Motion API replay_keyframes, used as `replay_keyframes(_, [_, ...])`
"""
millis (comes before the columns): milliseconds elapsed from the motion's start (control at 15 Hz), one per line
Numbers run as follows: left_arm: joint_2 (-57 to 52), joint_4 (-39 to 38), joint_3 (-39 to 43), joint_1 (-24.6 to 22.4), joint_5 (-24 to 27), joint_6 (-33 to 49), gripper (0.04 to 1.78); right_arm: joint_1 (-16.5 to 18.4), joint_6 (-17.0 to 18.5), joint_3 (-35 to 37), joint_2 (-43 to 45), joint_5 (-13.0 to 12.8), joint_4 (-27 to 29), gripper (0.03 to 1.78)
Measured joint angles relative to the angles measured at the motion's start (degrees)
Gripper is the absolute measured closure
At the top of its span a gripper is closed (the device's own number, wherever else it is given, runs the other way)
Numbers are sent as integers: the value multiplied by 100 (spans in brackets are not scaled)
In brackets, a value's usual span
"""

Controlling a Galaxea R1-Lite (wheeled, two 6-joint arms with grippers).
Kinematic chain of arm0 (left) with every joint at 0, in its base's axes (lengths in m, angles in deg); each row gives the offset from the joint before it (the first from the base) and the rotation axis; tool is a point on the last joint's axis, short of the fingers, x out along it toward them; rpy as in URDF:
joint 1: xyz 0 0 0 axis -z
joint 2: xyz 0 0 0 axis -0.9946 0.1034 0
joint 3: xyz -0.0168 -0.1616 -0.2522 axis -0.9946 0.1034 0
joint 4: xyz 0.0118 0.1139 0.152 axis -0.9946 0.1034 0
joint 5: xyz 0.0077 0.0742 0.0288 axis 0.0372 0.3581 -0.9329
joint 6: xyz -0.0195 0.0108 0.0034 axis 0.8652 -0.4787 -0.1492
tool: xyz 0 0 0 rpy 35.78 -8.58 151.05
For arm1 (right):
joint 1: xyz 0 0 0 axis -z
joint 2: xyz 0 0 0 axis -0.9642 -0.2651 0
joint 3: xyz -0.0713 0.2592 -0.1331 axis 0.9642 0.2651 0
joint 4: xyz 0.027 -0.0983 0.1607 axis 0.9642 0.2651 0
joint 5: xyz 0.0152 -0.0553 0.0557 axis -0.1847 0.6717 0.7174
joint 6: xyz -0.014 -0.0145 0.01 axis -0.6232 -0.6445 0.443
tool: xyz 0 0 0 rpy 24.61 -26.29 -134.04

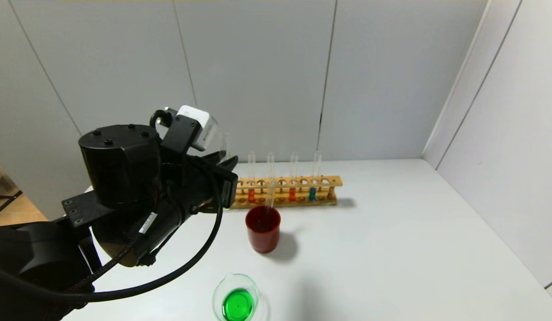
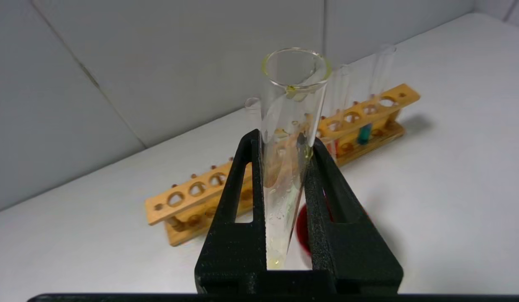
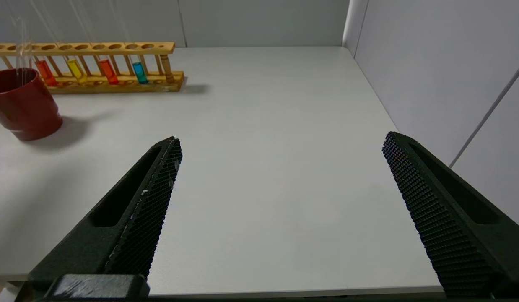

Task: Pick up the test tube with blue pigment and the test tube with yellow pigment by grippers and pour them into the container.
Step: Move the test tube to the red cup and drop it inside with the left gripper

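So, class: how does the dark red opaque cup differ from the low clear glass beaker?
The dark red opaque cup hides its contents and holds an upright tube; the low clear glass beaker shows green liquid. The cup is taller and stands near the rack; the beaker sits nearer the robot. Both stand upright on the white table.

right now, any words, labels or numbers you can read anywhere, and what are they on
No text can be read.
White sticker on the left arm: print too small to read.
Test tube held in the left end effector: faint marks, blurred.
Rack, red cup, beaker: none visible.
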Motion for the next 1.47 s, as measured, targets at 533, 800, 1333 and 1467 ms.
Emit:
replay_keyframes(533, [669, -68, -319, 18, 603, 630, 149, 0, 0, 0, 0, 0, 0, 6])
replay_keyframes(800, [1268, -126, -683, 30, 612, 668, 149, 0, 0, 0, 0, 0, 0, 6])
replay_keyframes(1333, [2172, -694, -777, -127, 639, 683, 149, 0, 0, 0, 0, 0, 0, 6])
replay_keyframes(1467, [2241, -697, -759, -168, 634, 711, 149, 0, 0, 0, 0, 0, 0, 6])
